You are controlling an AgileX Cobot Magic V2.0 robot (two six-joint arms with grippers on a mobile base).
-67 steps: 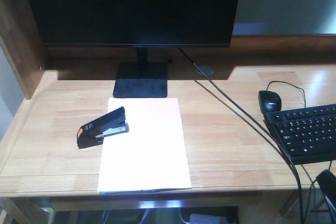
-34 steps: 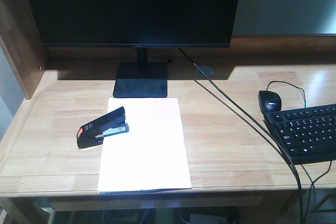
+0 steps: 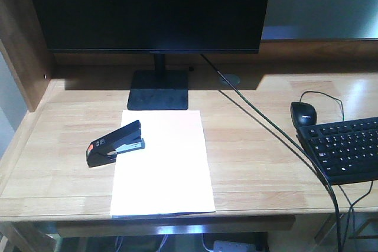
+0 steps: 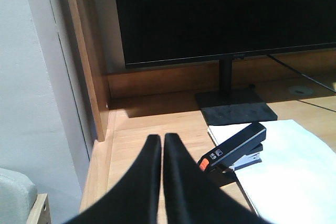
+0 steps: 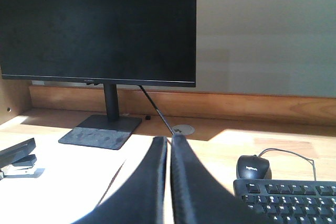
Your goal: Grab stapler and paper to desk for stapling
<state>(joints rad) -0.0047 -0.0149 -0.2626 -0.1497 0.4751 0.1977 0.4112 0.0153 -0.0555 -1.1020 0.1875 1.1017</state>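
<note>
The black stapler (image 3: 116, 143) with its orange-red patch lies across the left edge of the white paper (image 3: 162, 163), which rests flat on the light-wood desk (image 3: 248, 140) in front of the monitor stand. The left wrist view shows the stapler (image 4: 233, 148) on the paper (image 4: 289, 171) just right of my left gripper (image 4: 161, 139), whose fingers are shut with nothing between them. My right gripper (image 5: 169, 141) is also shut and empty, held in front of the desk (image 5: 278, 142) with the stapler (image 5: 17, 158) far to its left. Neither gripper appears in the front view.
A large black monitor (image 3: 147, 7) on a dark base (image 3: 158, 90) stands behind the paper. A black mouse (image 3: 303, 113) and keyboard (image 3: 344, 147) sit at the right, with a cable (image 3: 266, 128) running diagonally across. A wooden side panel (image 3: 23, 51) bounds the left.
A dark object at the lower right corner of the front view a second ago has gone out of frame. Stapler and paper have not moved.
</note>
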